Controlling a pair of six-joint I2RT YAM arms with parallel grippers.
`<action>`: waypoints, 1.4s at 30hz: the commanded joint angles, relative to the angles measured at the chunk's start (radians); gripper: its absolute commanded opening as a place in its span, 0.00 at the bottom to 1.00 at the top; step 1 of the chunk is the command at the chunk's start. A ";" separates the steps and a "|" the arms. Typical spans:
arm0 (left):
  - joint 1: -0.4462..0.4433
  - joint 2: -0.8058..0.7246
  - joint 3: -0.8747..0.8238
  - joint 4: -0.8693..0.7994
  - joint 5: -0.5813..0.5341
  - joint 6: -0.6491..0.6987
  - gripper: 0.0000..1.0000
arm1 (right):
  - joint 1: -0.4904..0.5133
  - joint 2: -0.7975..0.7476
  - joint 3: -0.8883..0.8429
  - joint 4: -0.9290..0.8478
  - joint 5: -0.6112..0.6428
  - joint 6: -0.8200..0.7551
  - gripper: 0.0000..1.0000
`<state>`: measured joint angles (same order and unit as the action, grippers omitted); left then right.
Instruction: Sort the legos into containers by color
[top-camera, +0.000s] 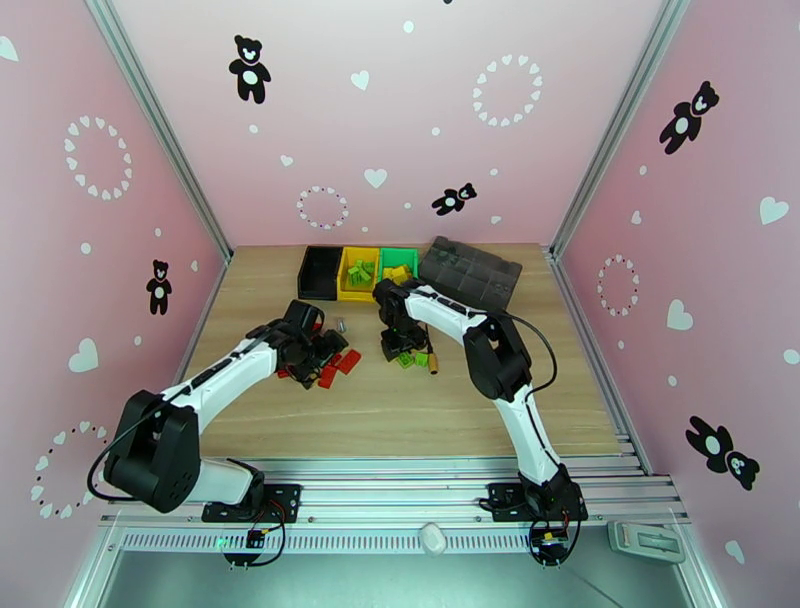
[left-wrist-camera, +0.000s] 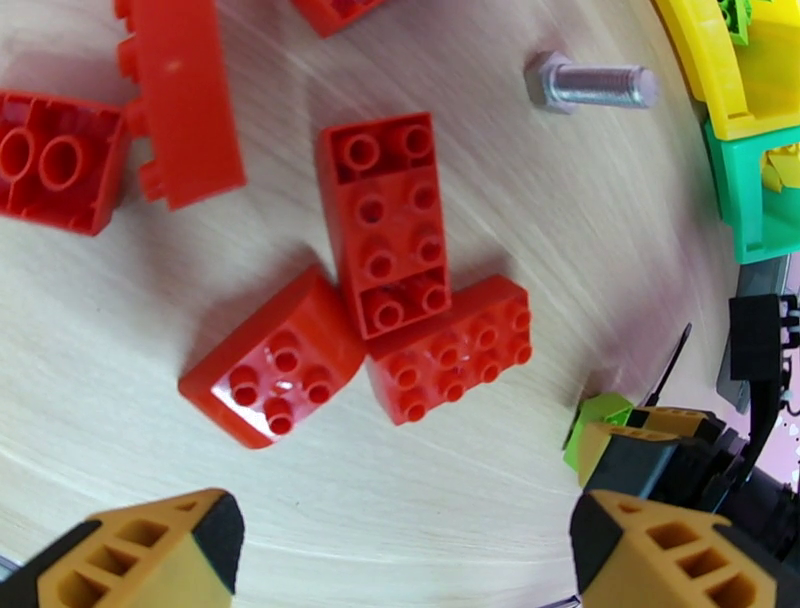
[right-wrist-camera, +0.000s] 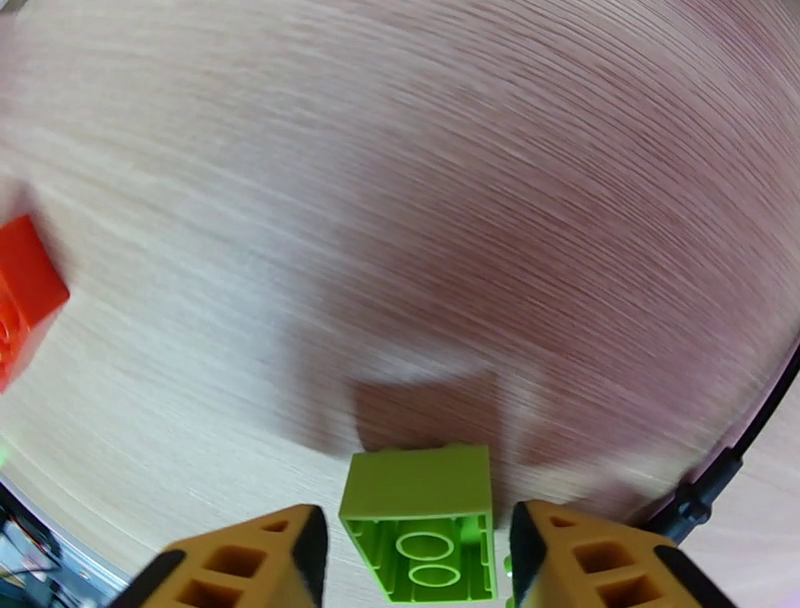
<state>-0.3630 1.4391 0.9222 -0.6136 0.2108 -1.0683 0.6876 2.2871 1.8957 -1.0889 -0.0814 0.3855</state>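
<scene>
— On the wooden tabletop (top-camera: 400, 420), the left gripper (left-wrist-camera: 405, 515) hangs spread above red studded plastic bricks (left-wrist-camera: 385, 225).
— The right gripper (right-wrist-camera: 415, 525) apparently pinches a lime-green plastic brick (right-wrist-camera: 415, 480), lifted; next stop, the yellow plastic bin.

The left arm (top-camera: 215, 385) and the right arm (top-camera: 528, 430) are both made of smooth white tubes with a dark stripe on top. The tubes are joined by fat black round parts, and each arm stands on a flat black foot (top-camera: 262, 503) at the near edge. A thin black cable (top-camera: 92, 470) makes a loop next to the left arm's biggest black joint, and another black cable (top-camera: 553, 352) curves beside the right arm. The left gripper (left-wrist-camera: 405, 530) and the right gripper (right-wrist-camera: 415, 545) each have two chunky orange-yellow fingers (left-wrist-camera: 150, 555) with black pads on the inside and mostly four-cornered holes.
</scene>
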 joint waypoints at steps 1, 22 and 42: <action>-0.001 0.020 0.041 0.006 0.030 0.025 0.92 | 0.000 0.019 0.020 -0.016 -0.015 0.019 0.54; 0.063 0.101 0.113 0.040 0.123 0.054 0.92 | 0.002 0.047 0.021 0.002 -0.036 0.115 0.52; 0.114 0.205 0.209 0.117 0.257 0.053 0.92 | -0.030 -0.054 0.024 0.231 -0.292 0.367 0.31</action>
<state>-0.2573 1.6207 1.0698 -0.5461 0.4164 -1.0142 0.6708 2.3058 1.9018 -0.9710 -0.2535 0.6502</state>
